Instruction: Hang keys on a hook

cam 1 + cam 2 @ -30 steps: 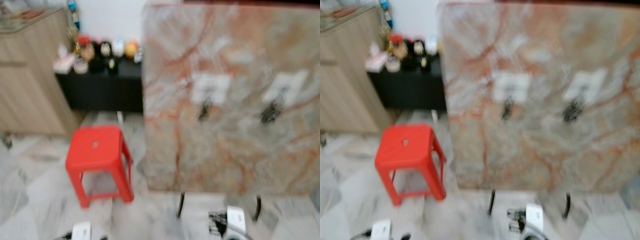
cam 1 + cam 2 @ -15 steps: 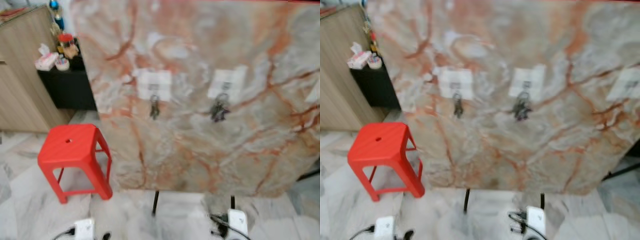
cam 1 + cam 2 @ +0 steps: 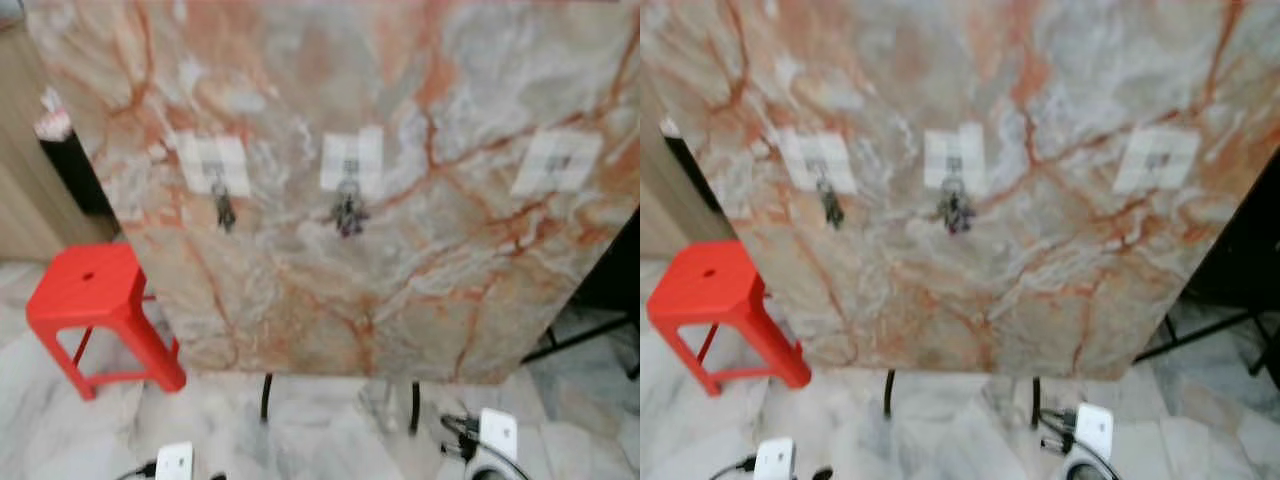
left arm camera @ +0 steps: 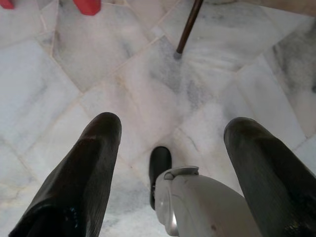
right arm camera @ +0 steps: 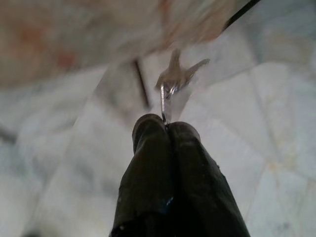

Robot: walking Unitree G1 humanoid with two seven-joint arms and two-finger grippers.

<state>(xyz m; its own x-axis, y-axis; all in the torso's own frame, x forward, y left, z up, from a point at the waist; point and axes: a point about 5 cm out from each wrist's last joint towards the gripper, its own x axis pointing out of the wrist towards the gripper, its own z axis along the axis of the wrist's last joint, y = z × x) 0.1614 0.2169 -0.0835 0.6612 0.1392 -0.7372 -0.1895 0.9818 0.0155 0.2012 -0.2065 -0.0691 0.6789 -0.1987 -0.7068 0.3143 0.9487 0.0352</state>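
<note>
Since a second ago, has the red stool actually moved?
No. The red stool sits beside the marble board's left edge as before; the whole picture slid because the robot moved to the right.

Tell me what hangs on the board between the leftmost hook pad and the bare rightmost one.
A middle hook pad with a bunch of keys hanging from it, seen in both eye views.

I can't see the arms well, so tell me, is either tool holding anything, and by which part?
The right tool is shut on the keys, pinching the ring. The left tool is open and holds nothing.
</note>
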